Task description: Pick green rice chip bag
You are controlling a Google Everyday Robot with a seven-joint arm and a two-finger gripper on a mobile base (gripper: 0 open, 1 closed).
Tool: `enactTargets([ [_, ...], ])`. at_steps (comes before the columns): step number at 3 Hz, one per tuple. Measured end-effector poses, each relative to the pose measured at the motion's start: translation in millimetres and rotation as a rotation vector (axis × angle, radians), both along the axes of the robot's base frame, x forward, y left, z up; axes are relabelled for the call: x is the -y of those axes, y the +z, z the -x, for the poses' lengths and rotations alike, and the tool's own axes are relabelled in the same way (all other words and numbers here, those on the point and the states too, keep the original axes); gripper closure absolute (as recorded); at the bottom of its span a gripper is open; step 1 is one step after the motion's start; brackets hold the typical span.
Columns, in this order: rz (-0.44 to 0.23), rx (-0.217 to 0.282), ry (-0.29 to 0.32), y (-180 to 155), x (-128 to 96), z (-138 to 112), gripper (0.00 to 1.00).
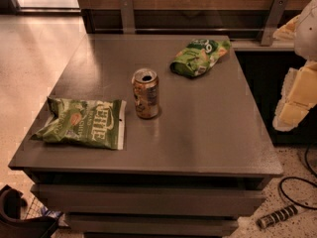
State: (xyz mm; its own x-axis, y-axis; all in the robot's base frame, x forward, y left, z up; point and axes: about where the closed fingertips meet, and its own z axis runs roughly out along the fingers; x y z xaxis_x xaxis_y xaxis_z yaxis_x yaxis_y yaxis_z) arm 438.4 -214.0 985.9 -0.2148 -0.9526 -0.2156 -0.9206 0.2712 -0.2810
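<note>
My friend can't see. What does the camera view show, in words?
A small puffy green rice chip bag lies at the far right of a grey table, with an opened drink can standing mid-table and a flat Kettle bag at the front left. The robot's gripper hangs beyond the table's right edge, touching nothing.

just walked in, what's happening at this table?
Nothing is held yet. The green rice chip bag lies untouched toward the table's far side. The gripper hangs off the right edge, apart from everything. A can stands upright mid-table, and a flat Kettle bag lies near the front left corner.
</note>
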Motion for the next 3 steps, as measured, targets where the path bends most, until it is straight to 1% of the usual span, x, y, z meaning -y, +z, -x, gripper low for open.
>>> enactTargets([
  [1,-0.008,0.006,-0.005,2,1,-1,0.0],
  [2,-0.041,0.014,-0.053,7,2,-22,0.0],
  [3,-0.148,0.025,-0.173,14,3,-66,0.0],
])
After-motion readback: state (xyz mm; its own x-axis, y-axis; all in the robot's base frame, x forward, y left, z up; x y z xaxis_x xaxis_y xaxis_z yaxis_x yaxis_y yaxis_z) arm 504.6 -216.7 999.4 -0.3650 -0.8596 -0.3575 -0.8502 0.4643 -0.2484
